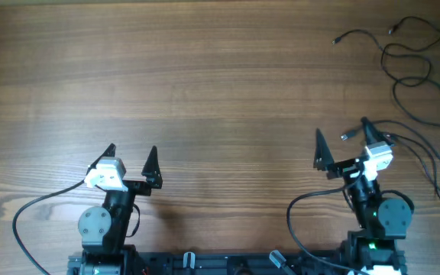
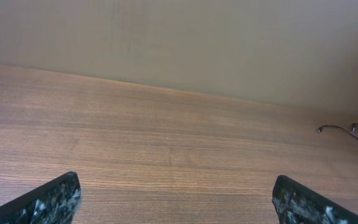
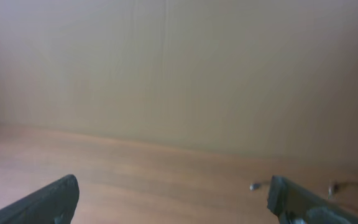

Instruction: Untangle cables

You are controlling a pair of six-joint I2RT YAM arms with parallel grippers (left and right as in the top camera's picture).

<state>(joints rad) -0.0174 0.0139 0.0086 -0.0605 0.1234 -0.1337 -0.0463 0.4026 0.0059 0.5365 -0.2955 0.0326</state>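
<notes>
Cables (image 1: 396, 84) lie in loose tangle at far right of table (image 1: 205, 76), strands trailing past right arm, none gripped. Right gripper (image 1: 341, 127) has jaws wide apart, empty, held high beside nearest plug - likely staged for first pick. Left gripper (image 1: 132, 149) also spread, empty, well apart from cables - pointing forward, probably waiting.

soft even light, right wrist blurred

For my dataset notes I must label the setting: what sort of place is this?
Probably a robotics lab or test bench: a left arm and right arm stand at the edge of a wooden table, a plain wall behind, thin black cables lying loose.
</notes>
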